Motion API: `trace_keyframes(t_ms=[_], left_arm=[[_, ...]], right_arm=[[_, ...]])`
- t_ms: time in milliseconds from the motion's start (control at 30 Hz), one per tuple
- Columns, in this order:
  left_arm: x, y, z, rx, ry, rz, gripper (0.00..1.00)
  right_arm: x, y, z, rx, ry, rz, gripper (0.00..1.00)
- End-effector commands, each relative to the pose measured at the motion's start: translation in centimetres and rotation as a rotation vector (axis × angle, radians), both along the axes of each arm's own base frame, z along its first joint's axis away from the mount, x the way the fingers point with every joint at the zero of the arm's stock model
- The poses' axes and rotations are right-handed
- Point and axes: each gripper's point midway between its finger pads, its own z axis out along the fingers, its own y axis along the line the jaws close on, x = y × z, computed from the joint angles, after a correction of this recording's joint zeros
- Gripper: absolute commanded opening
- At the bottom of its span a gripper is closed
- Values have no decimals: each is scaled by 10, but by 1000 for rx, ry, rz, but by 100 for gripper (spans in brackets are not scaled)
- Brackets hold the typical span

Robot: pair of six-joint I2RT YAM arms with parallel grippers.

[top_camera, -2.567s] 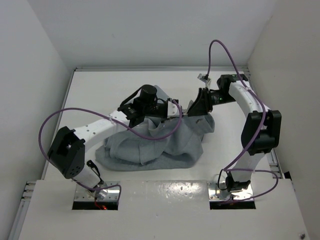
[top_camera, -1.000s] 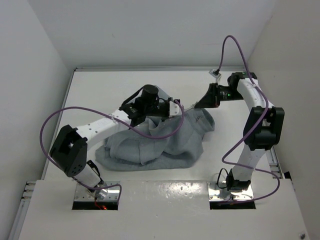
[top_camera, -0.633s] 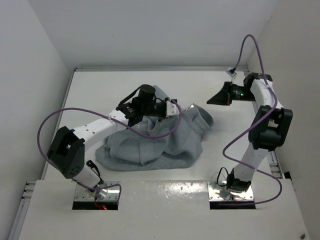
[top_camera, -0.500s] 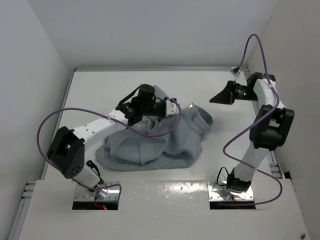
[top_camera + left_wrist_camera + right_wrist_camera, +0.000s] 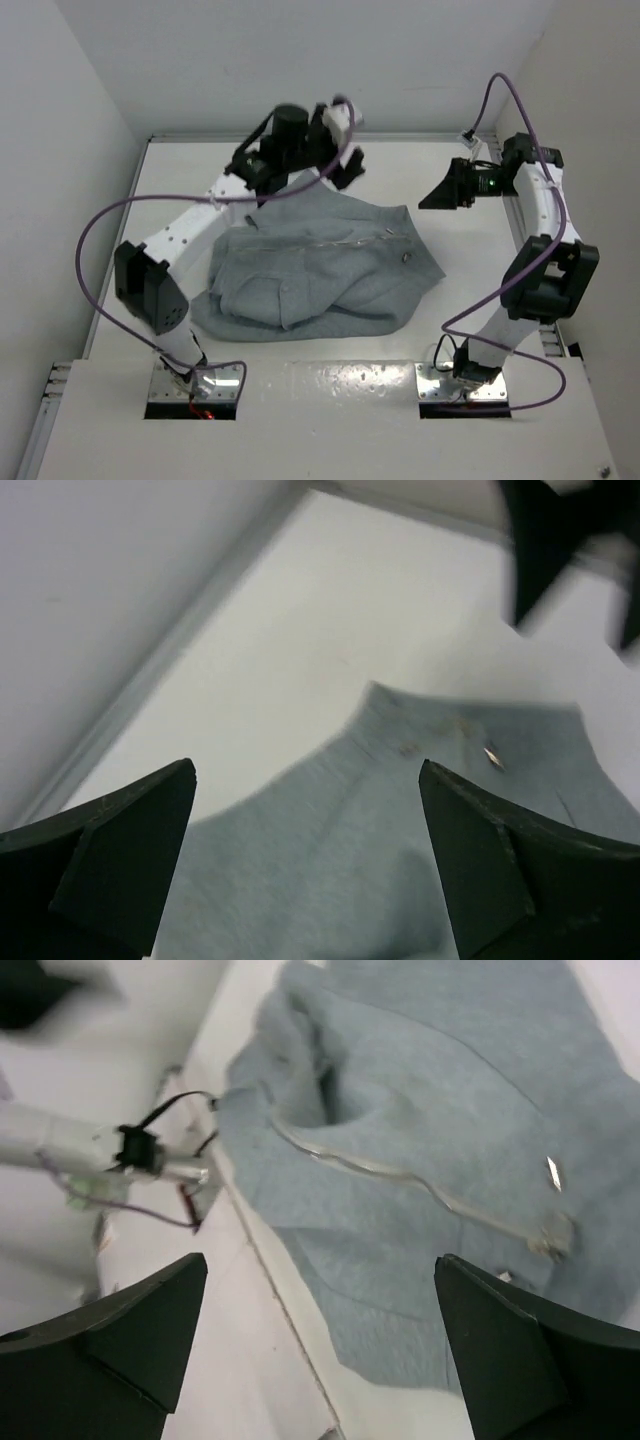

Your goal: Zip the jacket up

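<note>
Here, the left end effector (image 5: 307, 772) hangs spread and empty near the white desk's (image 5: 400, 165) far edge, the soft, rumpled light grey jacket (image 5: 320, 265) lies mid-desk, and the right end effector (image 5: 320, 1260) gapes, likewise empty.

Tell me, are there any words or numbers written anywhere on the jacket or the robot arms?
No text can be read in any view.
The jacket is plain grey, with no label or logo showing.
The table is bare white, with no print.
Any markings on the arms are too small or blurred to read.
</note>
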Motion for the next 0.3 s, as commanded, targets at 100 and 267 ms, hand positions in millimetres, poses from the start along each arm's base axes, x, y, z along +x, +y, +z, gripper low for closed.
trace_keyframes(t_ms=[100,267], left_arm=[[101,105,-51,81,414,627,100],[123,162,-76,54,487,793,100]], right_arm=[[36,-67,-15,-290,-2,-335,100],[52,-96,-28,-367,-26,-402,100]])
